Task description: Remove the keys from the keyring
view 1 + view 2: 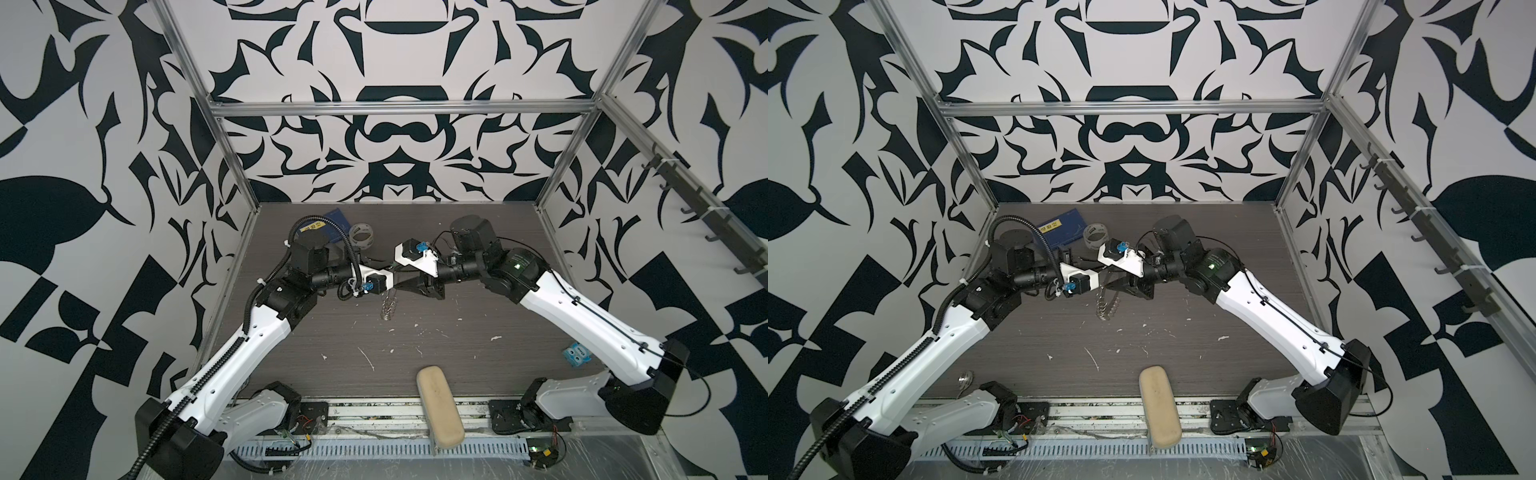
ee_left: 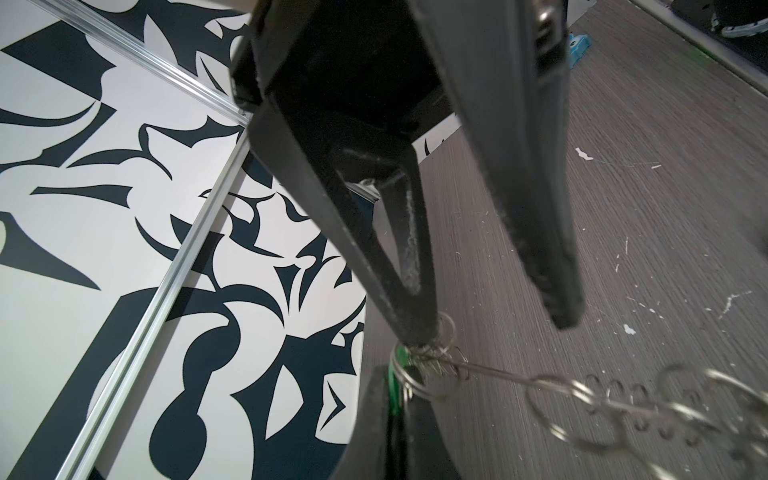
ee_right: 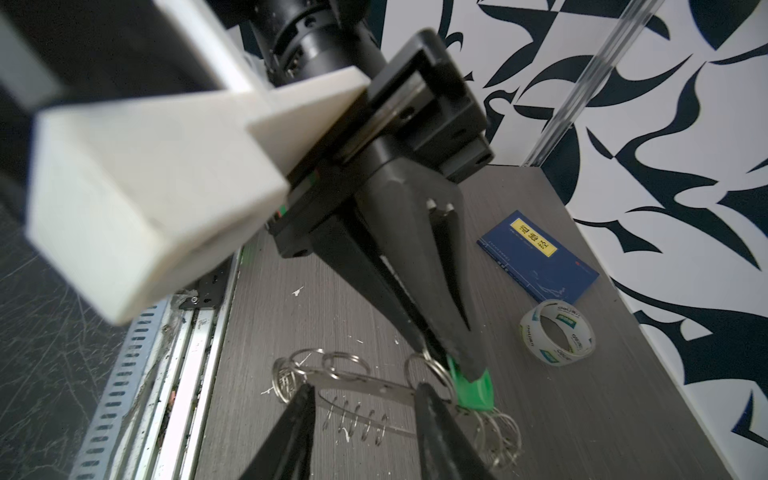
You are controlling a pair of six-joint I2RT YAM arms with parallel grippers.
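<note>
The two grippers meet above the middle of the table. My left gripper (image 3: 461,365) is shut on the keys, one small green piece (image 3: 478,392) whose edge shows between its pads (image 2: 392,386). From that piece the keyring (image 3: 386,388) hangs down toward the table in both top views (image 1: 387,307) (image 1: 1106,307). It is a long flat grey metal strip fringed with wire loops. My right gripper (image 3: 365,388) stands open with its fingers either side of the strip. One fingertip (image 2: 419,332) touches the wire loops beside the green piece, and the other (image 2: 565,320) is free.
A clear tape roll (image 3: 557,332) and a blue booklet (image 3: 540,257) lie at the back left of the table. A beige case (image 1: 440,407) straddles the front edge. A small blue object (image 1: 575,355) sits front right. White flecks dot the grey tabletop (image 1: 415,361).
</note>
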